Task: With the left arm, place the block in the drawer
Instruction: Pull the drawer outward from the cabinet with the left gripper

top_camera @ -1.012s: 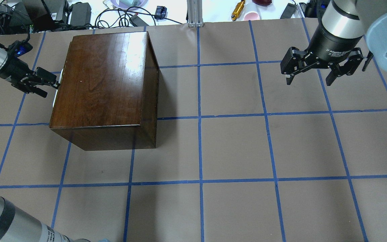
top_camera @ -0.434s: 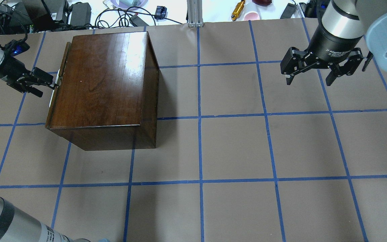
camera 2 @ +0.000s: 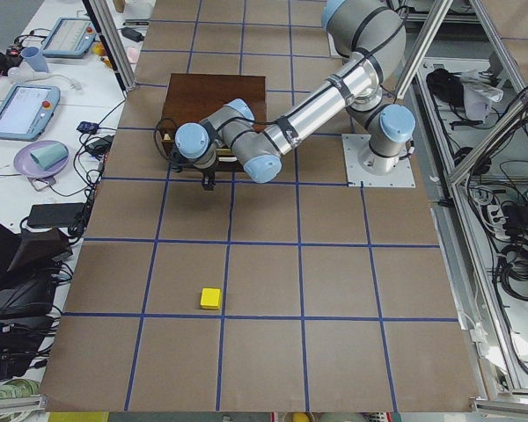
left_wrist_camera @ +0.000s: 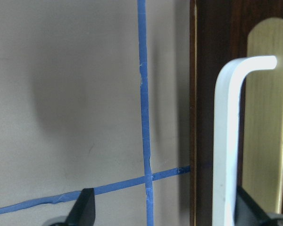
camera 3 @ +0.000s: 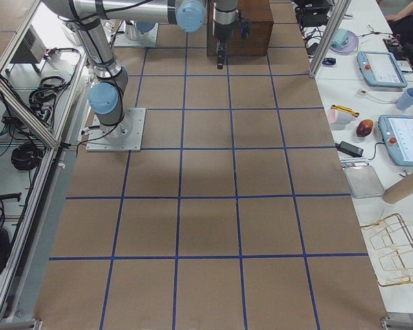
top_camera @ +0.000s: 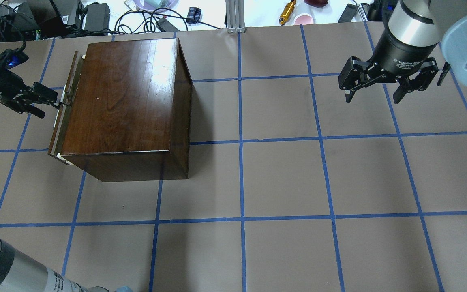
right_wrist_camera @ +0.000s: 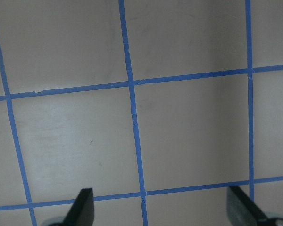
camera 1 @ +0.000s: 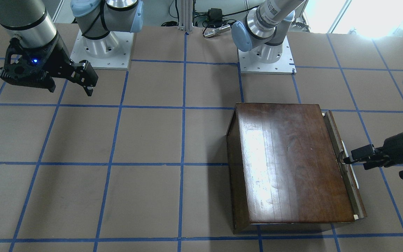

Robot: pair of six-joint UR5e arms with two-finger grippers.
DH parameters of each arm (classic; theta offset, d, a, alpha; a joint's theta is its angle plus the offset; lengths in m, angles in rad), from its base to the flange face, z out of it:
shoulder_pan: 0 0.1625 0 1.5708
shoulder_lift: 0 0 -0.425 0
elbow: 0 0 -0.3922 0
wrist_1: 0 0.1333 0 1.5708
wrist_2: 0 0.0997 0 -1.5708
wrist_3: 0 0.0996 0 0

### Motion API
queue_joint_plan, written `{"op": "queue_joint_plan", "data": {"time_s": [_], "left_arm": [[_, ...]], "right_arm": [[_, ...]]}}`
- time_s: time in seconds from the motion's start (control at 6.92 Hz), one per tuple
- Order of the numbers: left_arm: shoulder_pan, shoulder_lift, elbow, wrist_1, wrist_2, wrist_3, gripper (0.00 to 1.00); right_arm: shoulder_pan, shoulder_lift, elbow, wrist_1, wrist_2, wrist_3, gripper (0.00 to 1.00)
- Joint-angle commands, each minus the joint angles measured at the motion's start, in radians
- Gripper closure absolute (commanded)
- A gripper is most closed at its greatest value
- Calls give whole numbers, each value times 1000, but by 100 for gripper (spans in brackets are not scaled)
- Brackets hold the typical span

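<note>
The glossy dark-brown box (top_camera: 124, 97) stands at the table's left side. Its drawer (top_camera: 61, 117) is slid out a little, showing a thin strip with a dark front. My left gripper (top_camera: 51, 103) is at the drawer front, jaws apart, with one finger hooked behind the white pull (left_wrist_camera: 226, 141). It also shows in the front view (camera 1: 353, 161) beside the drawer (camera 1: 352, 189). The yellow block (camera 2: 211, 298) lies on the table, well away from the box (camera 2: 216, 97). My right gripper (top_camera: 373, 95) hangs open and empty at the far right.
Blue tape lines grid the brown table (top_camera: 282, 178). Cables, a cup and small tools (top_camera: 290, 12) lie beyond the far edge. The two arm bases (camera 1: 100, 45) are bolted at the robot's side.
My left gripper has moved left, away from the box, and the drawer has slid out with it. The right arm has not moved.
</note>
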Motion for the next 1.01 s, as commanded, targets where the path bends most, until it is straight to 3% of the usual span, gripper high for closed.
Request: {"op": "queue_joint_plan", "data": {"time_s": [0.0, 0.87], "left_arm": [[20, 0, 10, 0, -1, 1, 0], [31, -3, 15, 0, 2, 15, 0]], "right_arm": [[0, 0, 0, 0, -2, 0, 0], [0, 0, 0, 0, 0, 0, 0]]}}
